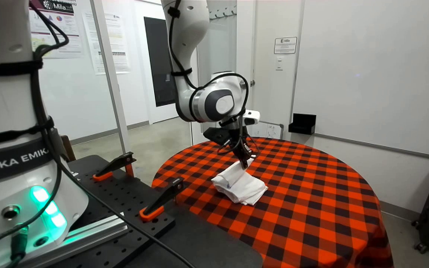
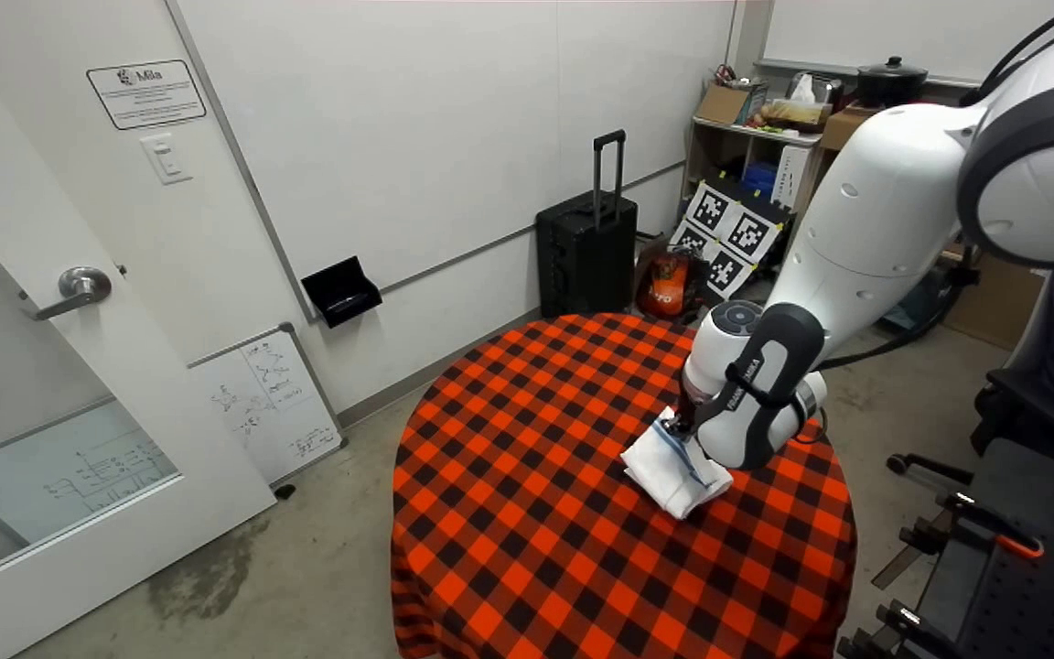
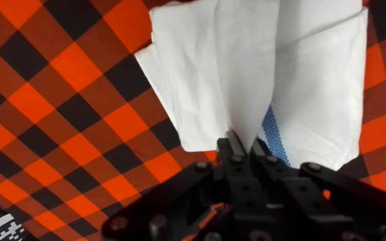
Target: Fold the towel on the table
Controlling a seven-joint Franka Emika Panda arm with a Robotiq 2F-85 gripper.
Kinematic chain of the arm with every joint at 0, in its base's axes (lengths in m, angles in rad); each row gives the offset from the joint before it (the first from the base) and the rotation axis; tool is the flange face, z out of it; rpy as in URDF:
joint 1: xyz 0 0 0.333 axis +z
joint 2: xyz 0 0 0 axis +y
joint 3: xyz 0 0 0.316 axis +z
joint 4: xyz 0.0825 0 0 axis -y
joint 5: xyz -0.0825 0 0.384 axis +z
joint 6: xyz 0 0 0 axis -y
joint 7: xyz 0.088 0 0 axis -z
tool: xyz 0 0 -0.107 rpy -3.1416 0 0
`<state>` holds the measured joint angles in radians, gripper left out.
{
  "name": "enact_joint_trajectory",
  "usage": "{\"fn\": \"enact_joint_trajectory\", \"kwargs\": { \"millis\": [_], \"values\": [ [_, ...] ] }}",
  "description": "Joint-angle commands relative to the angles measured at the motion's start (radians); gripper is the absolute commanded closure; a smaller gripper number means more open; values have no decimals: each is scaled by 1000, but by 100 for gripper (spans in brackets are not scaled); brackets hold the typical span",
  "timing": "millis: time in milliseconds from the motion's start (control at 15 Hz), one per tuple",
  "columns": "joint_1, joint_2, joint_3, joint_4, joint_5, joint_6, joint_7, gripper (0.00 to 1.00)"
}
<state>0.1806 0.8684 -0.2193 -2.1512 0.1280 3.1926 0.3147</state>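
Lying in a small, soft pile, the white towel point(image 1: 250, 188) is resting on the round table point(image 2: 509, 513) with the red and black checks. It is sitting nearer the side where the black bench point(image 1: 214, 238) is standing. Its layers are lying on top of each other, and some edges are poking out unevenly. In the wrist view, a blue stripe point(image 3: 275, 140) is showing on the towel, just beside the gripper point(image 3: 246, 147). The two fingers point(image 3: 234, 144) are standing close together and pinching a fold of the towel between them. Above them, the big white arm point(image 2: 884, 210) is leaning over the table, and a black cable point(image 1: 170, 41) is running along it. In an exterior view, green lights point(image 1: 48, 206) are glowing on the robot's base point(image 1: 17, 191), and two clamps point(image 1: 164, 195) with orange parts are sitting on the bench. Farther out, a big white board point(image 2: 417, 137) is covering much of the wall, and a small black box point(image 2: 341, 291) is hanging at its lower corner. A black suitcase point(image 2: 586, 261) is standing near the wall with its long handle sticking up. Near it, a sheet with black and white squares point(image 2: 726, 240) is leaning back. A dark pot point(image 2: 893, 87) with a lid is sitting up high near the back wall. Across the room, a small white board point(image 2: 275, 403) with drawings is standing near a door point(image 2: 152, 384) with a silver handle point(image 2: 83, 288).
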Motion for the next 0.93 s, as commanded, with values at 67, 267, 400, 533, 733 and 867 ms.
{"fn": "enact_joint_trajectory", "kwargs": {
  "millis": [67, 267, 400, 533, 733, 867],
  "values": [
    [69, 50, -54, 27, 103, 58, 33, 68],
    [94, 57, -62, 33, 143, 35, 46, 49],
    [109, 62, -62, 34, 162, 31, 55, 34],
    [121, 68, -58, 33, 177, 29, 66, 19],
    [4, 21, 94, 23, 175, 10, 54, 1],
    [-81, -20, 232, -3, 170, 6, 42, 0]
  ]
}}
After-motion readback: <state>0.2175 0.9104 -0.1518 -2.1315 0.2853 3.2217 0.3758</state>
